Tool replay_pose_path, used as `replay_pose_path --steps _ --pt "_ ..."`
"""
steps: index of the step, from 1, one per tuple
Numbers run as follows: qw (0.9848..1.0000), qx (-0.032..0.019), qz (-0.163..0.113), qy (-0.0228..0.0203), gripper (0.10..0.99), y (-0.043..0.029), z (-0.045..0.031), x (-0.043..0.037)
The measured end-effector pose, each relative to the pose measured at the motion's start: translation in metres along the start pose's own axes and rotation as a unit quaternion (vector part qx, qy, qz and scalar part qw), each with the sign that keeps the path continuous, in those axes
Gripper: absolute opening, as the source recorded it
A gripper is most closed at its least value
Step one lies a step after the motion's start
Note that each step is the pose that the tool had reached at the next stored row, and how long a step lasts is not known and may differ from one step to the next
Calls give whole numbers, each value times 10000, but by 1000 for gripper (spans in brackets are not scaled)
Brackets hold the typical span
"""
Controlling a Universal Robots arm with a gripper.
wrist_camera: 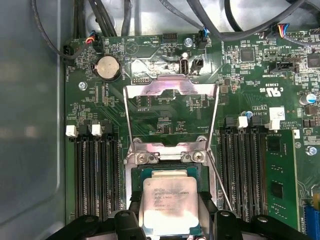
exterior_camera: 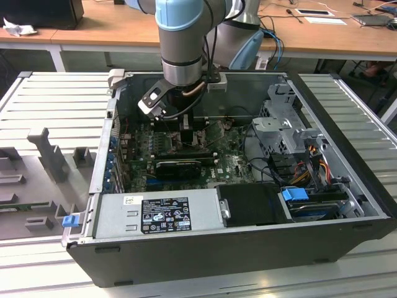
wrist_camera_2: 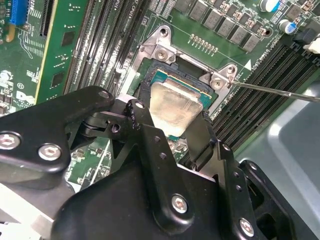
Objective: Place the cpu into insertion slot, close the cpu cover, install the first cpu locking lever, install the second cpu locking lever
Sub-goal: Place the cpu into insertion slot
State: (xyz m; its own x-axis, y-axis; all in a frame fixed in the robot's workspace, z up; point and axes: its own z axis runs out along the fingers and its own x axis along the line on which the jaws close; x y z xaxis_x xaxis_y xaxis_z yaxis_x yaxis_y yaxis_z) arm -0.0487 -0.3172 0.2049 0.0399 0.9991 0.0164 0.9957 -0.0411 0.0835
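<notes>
The cpu (wrist_camera: 169, 202) was found seated in the insertion slot (wrist_camera: 134, 179), flanked on two opposite sides by the fingers (wrist_camera_2: 134, 111) of the gripper (wrist_camera_2: 169, 119), which were spread apart. The cpu cover (wrist_camera: 170, 89) was left swung open.

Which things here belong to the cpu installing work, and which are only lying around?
Job: cpu, at the insertion slot; cpu cover, open; locking lever; pincer at the cpu.
Around: memory slots; coin battery; power supply box; cables.
</notes>
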Motion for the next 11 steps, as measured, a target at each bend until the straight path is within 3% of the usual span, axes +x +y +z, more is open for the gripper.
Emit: replay_pose_path --steps 11 --pt "10000 0 0 0 525 -2 19 0"
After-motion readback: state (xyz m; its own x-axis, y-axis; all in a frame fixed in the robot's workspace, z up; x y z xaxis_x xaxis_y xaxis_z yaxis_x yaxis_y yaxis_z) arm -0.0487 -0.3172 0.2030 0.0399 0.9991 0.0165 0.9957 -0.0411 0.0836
